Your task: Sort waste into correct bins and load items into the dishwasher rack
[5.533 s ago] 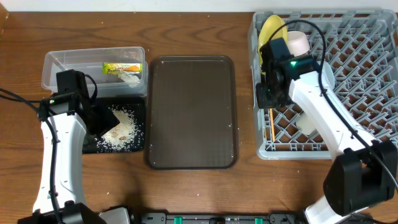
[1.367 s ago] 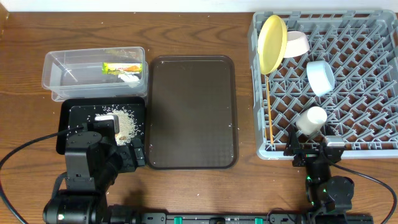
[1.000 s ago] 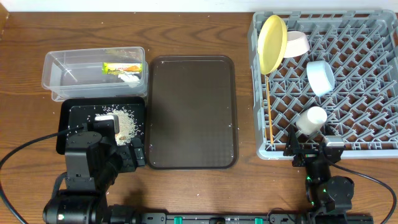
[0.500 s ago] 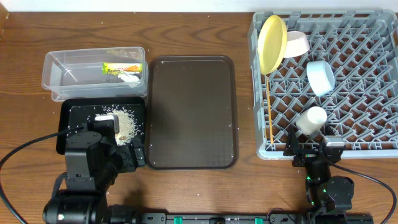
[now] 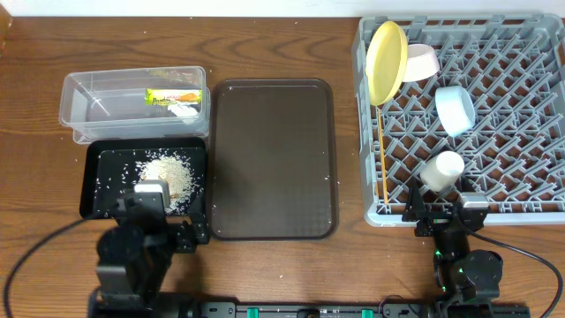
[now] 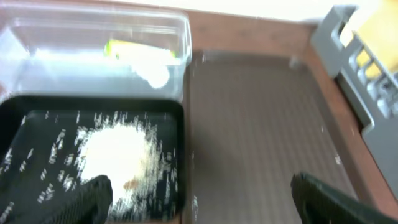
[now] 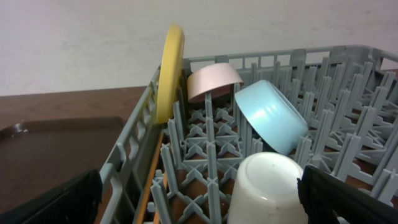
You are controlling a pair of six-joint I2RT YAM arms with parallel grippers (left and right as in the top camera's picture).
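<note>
The left arm (image 5: 132, 256) is moving well above the near edge of the wooden surface (image 5: 35, 53), just in front of the black tray (image 5: 99, 168). Its wrist view shows its jaws spread wide and released, one dark finger (image 6: 84, 199) at each lower corner with nothing between them.

Behind the black tray, and right up against it, stands the clear tub (image 5: 75, 110). In the tub's right half lies the printed wrapper (image 5: 173, 96), with the white scrap (image 5: 184, 110) touching its near edge. The rice (image 5: 168, 174) is heaped in the right part of the black tray, with loose grains scattered around the heap.

The brown serving tray (image 5: 272, 159) lies in the middle, beside the tub and the black tray.

The grey rack (image 5: 521, 141) fills the right side. The yellow plate (image 5: 386, 50) stands on edge at the rack's far left corner. The pale bowl (image 5: 421, 62) is tipped on its side just right of the plate, and the blue bowl (image 5: 455, 109) is tilted a little nearer. The small cup (image 5: 441, 168) lies close to the rack's front wall. The chopsticks (image 5: 382, 159) run along the rack's left wall, from under the plate toward the front.

The right arm (image 5: 463, 261) is parked just outside the rack's front wall. Its jaws are released too, with the fingers (image 7: 62, 202) far apart and holding nothing.
</note>
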